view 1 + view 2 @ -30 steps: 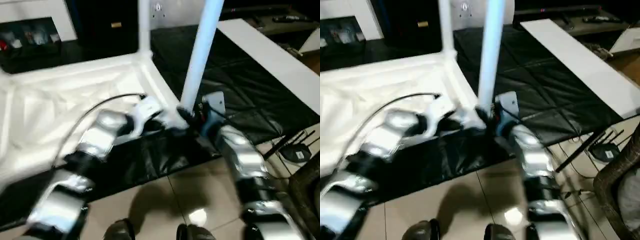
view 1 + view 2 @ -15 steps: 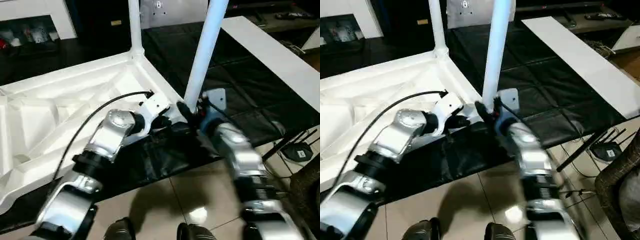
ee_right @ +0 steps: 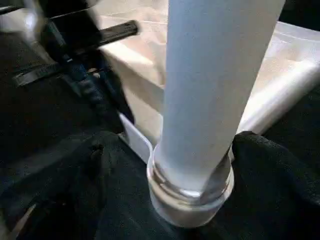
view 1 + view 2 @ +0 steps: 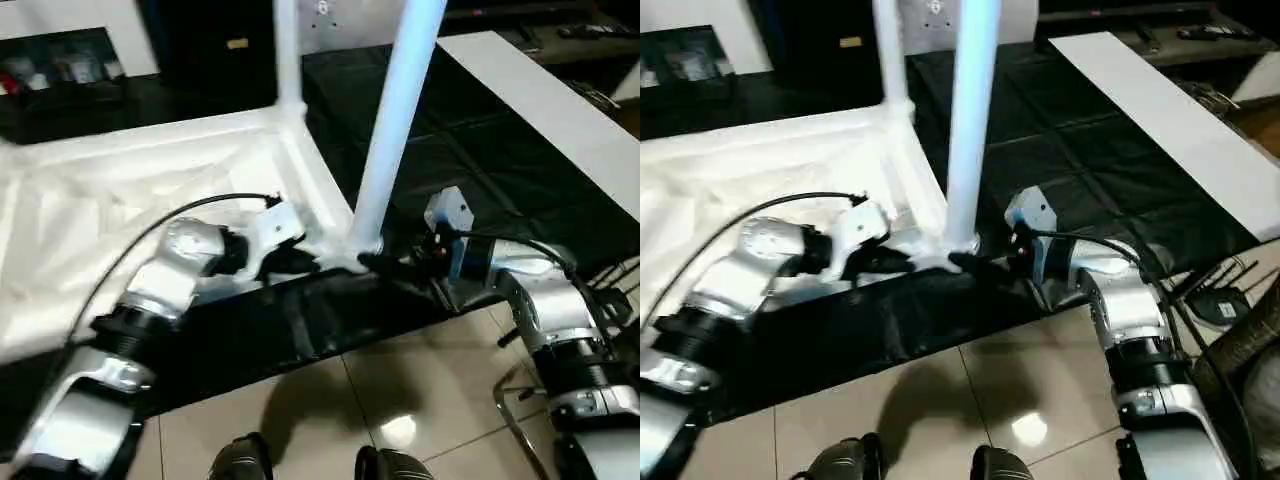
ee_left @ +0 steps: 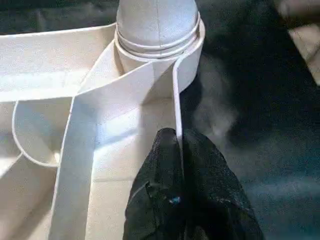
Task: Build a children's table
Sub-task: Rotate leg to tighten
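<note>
Head views: the children's table lies upside down on a black mat, ribbed underside up, its left part cut off by the picture's edge. 2 white legs stand upright in corner sockets: the near leg at the corner closest to the robot and a far leg behind it, both running out of the picture at the top. The left gripper rests at the tabletop's near rim beside the near leg's socket. The right gripper reaches in from the right, level with the base of the near leg; its silver forearm covers part of the mat's edge. A long white board lies on the right of the mat, tiled floor in front.

Left wrist view: the left fingers are clenched on the thin rim wall of the table, just short of the round socket holding the leg.

Right wrist view: the right fingers stand spread, 1 on each side of the near leg's base, released; the leg's top is cut off
</note>
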